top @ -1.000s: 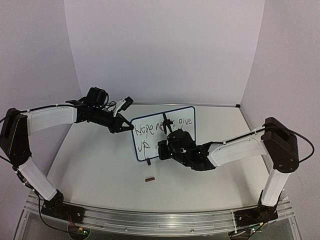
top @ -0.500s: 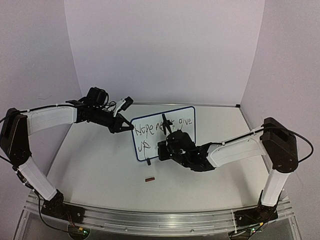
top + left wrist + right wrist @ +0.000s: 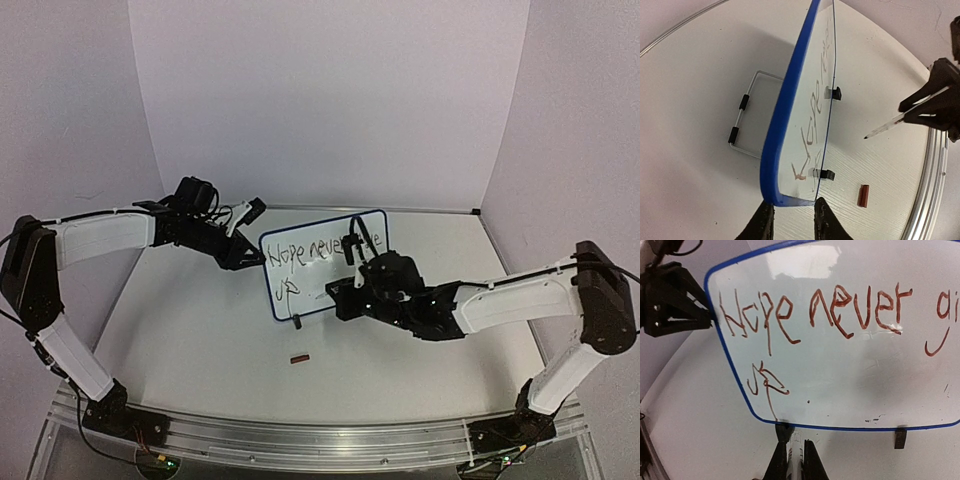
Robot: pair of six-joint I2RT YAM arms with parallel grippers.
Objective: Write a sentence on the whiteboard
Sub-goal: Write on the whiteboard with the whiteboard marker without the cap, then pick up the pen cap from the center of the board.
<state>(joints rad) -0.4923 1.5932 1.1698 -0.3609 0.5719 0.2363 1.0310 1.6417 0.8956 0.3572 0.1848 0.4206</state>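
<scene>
The whiteboard [image 3: 325, 288], white with a blue frame, stands upright mid-table on two black feet. The sentence [image 3: 315, 252] reads "Hope never give" with "up" below, in red-brown marker [image 3: 840, 310]. My left gripper [image 3: 250, 256] is at the board's left corner; in the left wrist view its fingers [image 3: 792, 207] stand slightly apart on either side of the blue edge [image 3: 785, 110]. My right gripper [image 3: 352, 264] is shut on a marker [image 3: 351, 238] in front of the board. The marker [image 3: 801, 455] lies between the fingers, and its tip [image 3: 866, 136] is off the board.
A small red-brown cap [image 3: 298, 358] lies on the table in front of the board. A wire stand [image 3: 746, 120] props the board from behind. Purple walls close in the back and sides, and a metal rail [image 3: 300, 440] runs along the near edge.
My right arm has drawn back to the right with the marker, uncovering "never". The left fingers have parted a little at the board's corner.
</scene>
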